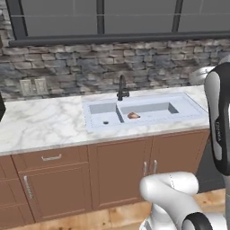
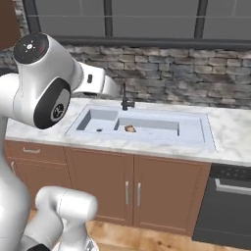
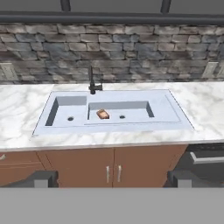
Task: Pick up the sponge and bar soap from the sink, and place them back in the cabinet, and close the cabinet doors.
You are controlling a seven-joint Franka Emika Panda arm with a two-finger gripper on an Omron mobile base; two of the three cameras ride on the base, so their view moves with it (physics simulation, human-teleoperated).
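Observation:
The bar soap [image 1: 133, 115] [image 2: 130, 129] [image 3: 103, 114], a small pinkish-orange block, lies in the right basin of the pale sink [image 1: 193, 108] [image 2: 196, 130] [image 3: 170, 109], close to the divider. The sponge is hidden or out of view. My gripper [image 3: 112, 179] hangs well back from the counter, facing the sink. Its fingers [image 3: 41, 179] stand far apart with nothing between them, so it is open. A strip of brown wood [image 2: 7, 22] above counter height at the top left may be the cabinet. The cabinet doors cannot be made out.
A slim black faucet [image 1: 121, 87] [image 2: 125, 98] [image 3: 92, 83] rises behind the sink divider. Marble counter [image 1: 40, 121] runs both ways, backed by a stone wall and windows. Brown base cabinets [image 2: 132, 191] stand below, with a dark dishwasher [image 2: 230, 206] at right.

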